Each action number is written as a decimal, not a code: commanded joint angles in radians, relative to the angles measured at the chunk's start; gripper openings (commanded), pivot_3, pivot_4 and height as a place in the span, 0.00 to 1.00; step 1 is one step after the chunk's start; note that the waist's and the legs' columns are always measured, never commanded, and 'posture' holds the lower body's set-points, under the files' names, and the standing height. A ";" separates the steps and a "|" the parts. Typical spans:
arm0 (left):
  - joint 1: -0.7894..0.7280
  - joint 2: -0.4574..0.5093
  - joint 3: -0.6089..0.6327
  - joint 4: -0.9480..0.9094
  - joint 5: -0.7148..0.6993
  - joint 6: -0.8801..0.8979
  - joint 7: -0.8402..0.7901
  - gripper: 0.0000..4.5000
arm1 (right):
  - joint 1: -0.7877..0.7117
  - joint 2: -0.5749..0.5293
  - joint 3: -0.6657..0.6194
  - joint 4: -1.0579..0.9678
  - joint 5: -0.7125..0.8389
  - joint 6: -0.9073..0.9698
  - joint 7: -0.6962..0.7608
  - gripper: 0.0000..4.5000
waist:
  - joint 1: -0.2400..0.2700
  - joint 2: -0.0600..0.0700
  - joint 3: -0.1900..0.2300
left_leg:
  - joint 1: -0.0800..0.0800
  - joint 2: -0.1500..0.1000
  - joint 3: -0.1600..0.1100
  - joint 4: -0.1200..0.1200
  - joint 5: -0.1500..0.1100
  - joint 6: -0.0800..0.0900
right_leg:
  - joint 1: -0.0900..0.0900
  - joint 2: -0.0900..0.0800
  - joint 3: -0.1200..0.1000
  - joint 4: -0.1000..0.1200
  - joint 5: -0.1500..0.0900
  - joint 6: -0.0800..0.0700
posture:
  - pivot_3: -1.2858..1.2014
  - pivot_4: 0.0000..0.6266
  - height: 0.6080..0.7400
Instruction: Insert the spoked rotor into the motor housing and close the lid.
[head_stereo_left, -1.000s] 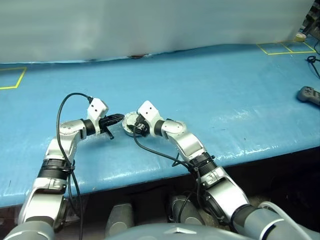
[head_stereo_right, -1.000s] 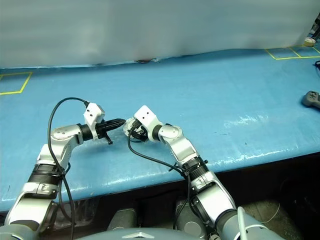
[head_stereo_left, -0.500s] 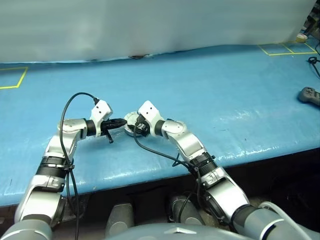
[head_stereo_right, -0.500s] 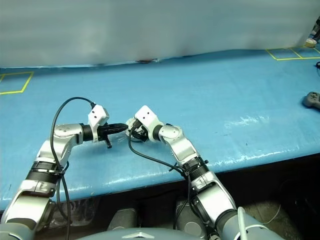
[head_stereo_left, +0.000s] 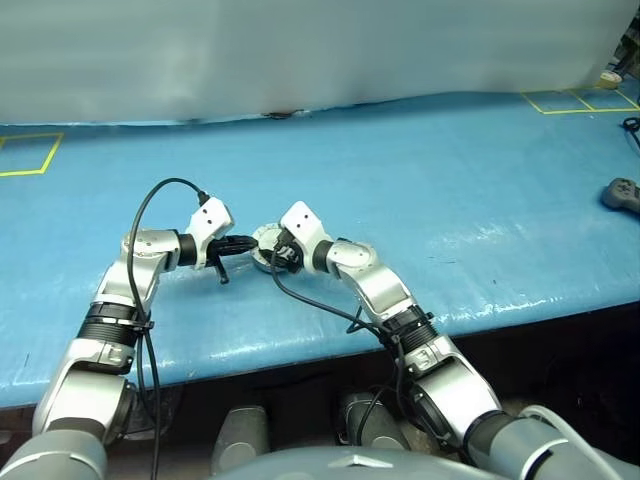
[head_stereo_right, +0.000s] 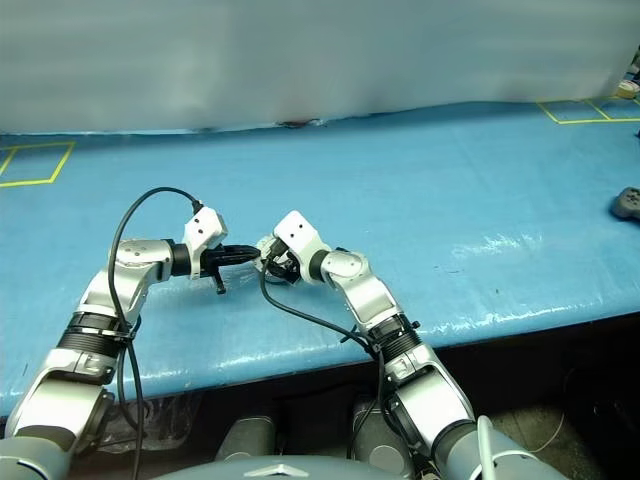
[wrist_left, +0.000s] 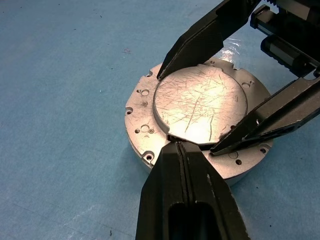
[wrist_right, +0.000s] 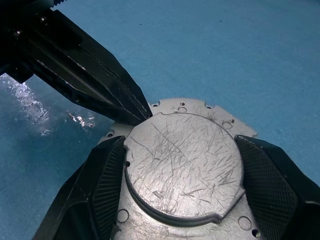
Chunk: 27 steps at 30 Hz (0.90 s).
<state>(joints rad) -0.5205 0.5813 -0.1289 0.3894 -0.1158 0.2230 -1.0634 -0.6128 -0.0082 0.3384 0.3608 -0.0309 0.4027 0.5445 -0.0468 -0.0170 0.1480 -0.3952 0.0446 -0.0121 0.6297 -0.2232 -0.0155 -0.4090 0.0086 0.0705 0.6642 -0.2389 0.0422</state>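
1. Across the whole foreground lies a wide table (head_stereo_left: 480, 180) covered with a blue, slightly glossy sheet, with yellow tape squares near its far corners. Around the work there is much free surface on every side.
2. Near the front edge, between the two arms, sits the motor housing (wrist_left: 142, 131), a shallow round casing of silver-grey metal with small holes along its notched rim.
3. On the housing rests the lid (wrist_left: 200, 105), closed. It is a flat grey disc with a raised centre circle full of fine scratches.
4. The right gripper (wrist_right: 180, 165) has its ribbed black fingers spread wide, one at each side of the raised circle.
5. The left gripper (wrist_left: 176, 144) has its fingers pressed together, with nothing between them. Its tip touches the edge of the raised circle.
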 joint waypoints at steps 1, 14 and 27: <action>0.006 -0.013 -0.038 0.014 0.020 -0.004 -0.021 0.00 | 0.025 -0.012 0.004 0.020 -0.008 0.038 0.001 0.70 | 0.001 0.000 0.000 | 0.000 0.000 0.000 0.000 0.000 0.000 | 0.000 0.000 0.000 0.000 0.000 0.000 | 0.52 0.24 1.00; -0.013 -0.026 -0.040 0.043 0.032 -0.023 -0.031 0.00 | 0.055 -0.042 -0.016 -0.067 0.012 0.093 0.004 1.00 | 0.010 0.000 0.000 | 0.000 0.000 0.000 0.000 0.000 0.000 | 0.000 0.000 0.000 0.000 0.000 0.000 | 0.52 0.24 1.00; -0.034 -0.036 -0.042 0.074 0.047 -0.042 -0.048 0.00 | 0.144 -0.106 -0.046 -0.338 0.073 0.220 0.011 1.00 | 0.016 0.000 0.000 | -0.002 -0.001 0.000 0.000 0.000 0.000 | -0.001 0.000 0.000 -0.001 0.000 0.000 | 0.52 0.24 1.00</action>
<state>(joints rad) -0.5588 0.5562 -0.1328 0.4450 -0.0891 0.1810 -1.0968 -0.4809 -0.1083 0.2957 0.0812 0.0289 0.5982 0.5474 -0.0312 -0.0171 0.1480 -0.3969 0.0441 -0.0125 0.6299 -0.2232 -0.0155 -0.4096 0.0083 0.0701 0.6633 -0.2389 0.0422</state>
